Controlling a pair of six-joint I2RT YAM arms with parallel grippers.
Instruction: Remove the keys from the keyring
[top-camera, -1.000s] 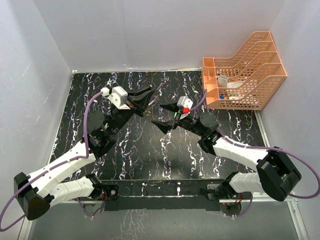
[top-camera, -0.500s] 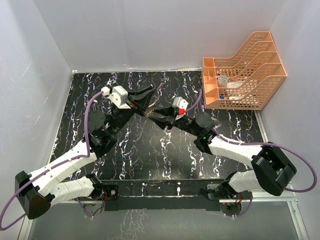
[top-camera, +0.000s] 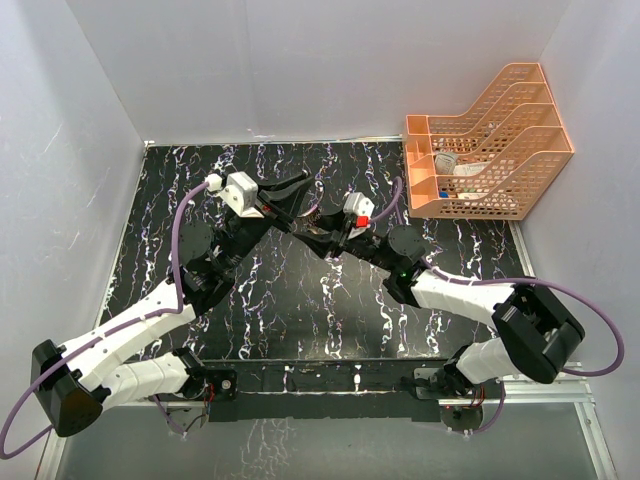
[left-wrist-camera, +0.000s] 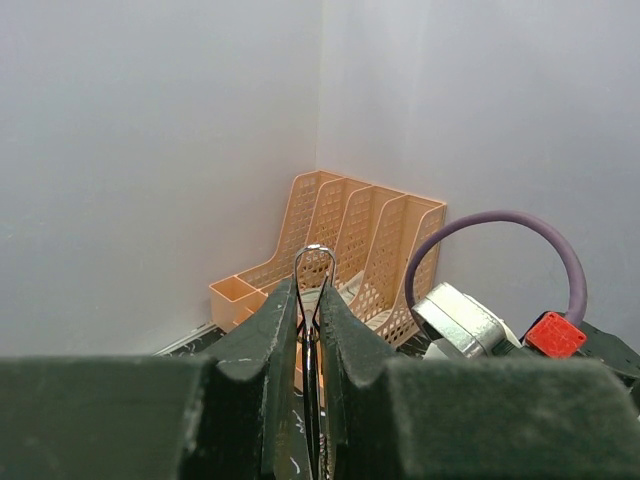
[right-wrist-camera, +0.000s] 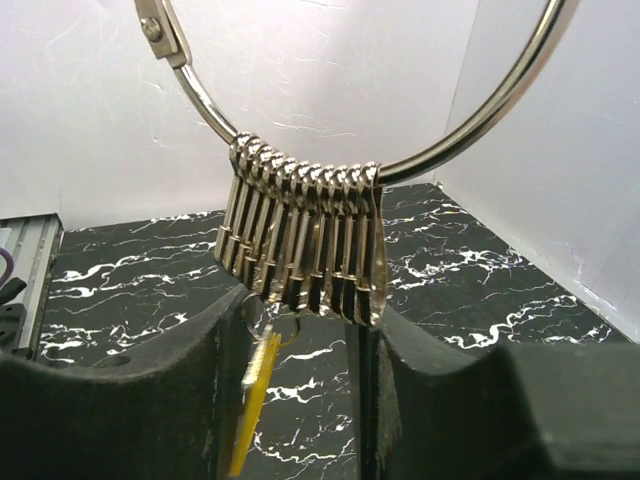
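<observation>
Above the table (top-camera: 250, 300), we have the left claw (left-wrist-camera: 308, 300) pinched together on the keyring (right-wrist-camera: 160, 30), holding it edge-on. The keys (right-wrist-camera: 300, 240) hang in a tight bunch from its lower arc, between the fingers of the right claw (right-wrist-camera: 300, 320); we cannot tell whether these press on them. We judge the ring stiff, slick wire and the keys light, thin and apt to swing, so we would take the bunch flat across its blades, just below the wire.
</observation>
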